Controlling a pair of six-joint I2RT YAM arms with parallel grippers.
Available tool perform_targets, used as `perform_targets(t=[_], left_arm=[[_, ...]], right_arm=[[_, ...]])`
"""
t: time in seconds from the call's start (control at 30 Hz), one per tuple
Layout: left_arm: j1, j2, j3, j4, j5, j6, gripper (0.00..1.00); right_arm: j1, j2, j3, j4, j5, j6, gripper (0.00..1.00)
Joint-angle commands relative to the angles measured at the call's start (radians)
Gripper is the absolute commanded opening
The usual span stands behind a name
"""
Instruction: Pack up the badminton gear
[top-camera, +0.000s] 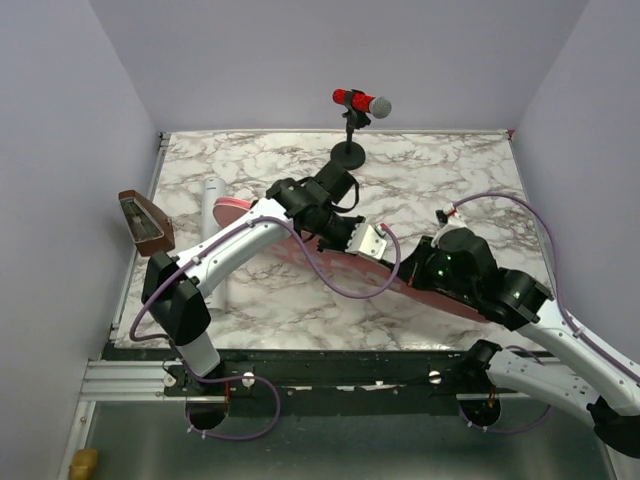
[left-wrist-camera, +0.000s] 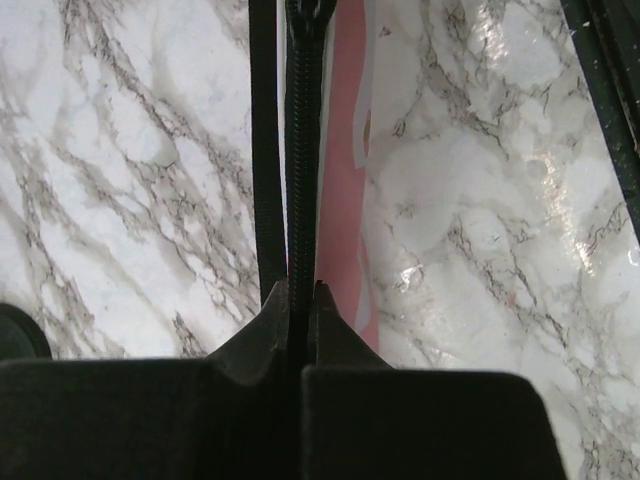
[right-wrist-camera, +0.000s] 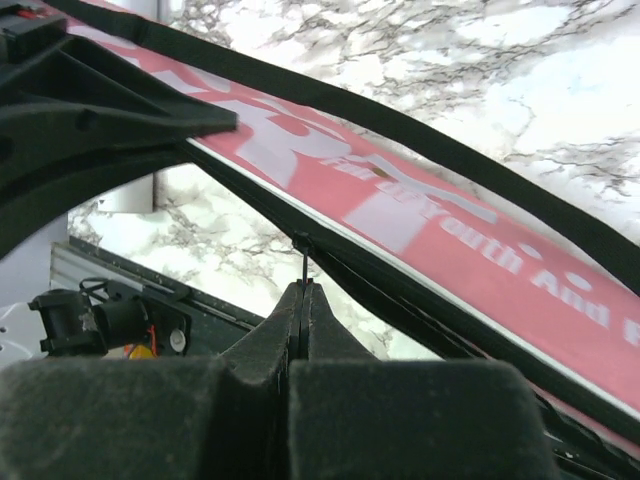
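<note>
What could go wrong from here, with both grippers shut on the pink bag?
1. The right gripper pinches only a thin black tab at the pink bag edge; a pull might slip it free.
2. The black strap lies right beside the zipper line that the left gripper clamps; it might snag.
3. The microphone stand is close behind the left arm; a swing could tip it.

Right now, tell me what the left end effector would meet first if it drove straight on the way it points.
The left end effector is shut on the black zipper edge of the pink bag, so it would press that first; the marble table looks close behind, depth unclear.
</note>
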Motion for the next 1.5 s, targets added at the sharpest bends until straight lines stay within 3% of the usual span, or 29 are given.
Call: perform_targets(t=[0.0, 0.33, 0.6, 0.83, 1.23, 1.47], left_arm=[[0.076, -0.067, 0.018, -0.060, -0.109, 0.074, 0.00], [0.131, -0.141, -0.009, -0.022, -0.200, 0.138, 0.00], [0.206, -0.164, 0.066, -0.064, -0.211, 0.181, 0.00], [0.254, -0.210, 0.037, -0.054, -0.218, 0.244, 0.00], [0.272, -0.250, -0.029, -0.005, -0.204, 0.296, 0.00], [0.272, -0.256, -0.032, 0.028, -0.184, 0.278, 0.00]], right_arm=[[0.001, -0.045, 0.066, -0.060, 0.089, 0.011, 0.00], [0.001, -0.014, 0.184, -0.172, 0.192, -0.006, 0.00], [0.001, 0.056, 0.304, -0.234, 0.287, -0.051, 0.00], [0.002, 0.072, 0.421, -0.324, 0.384, -0.071, 0.00], [0.002, 0.013, 0.528, -0.645, 0.672, 0.067, 0.00], [0.002, -0.039, 0.530, -0.721, 0.730, 0.142, 0.00]])
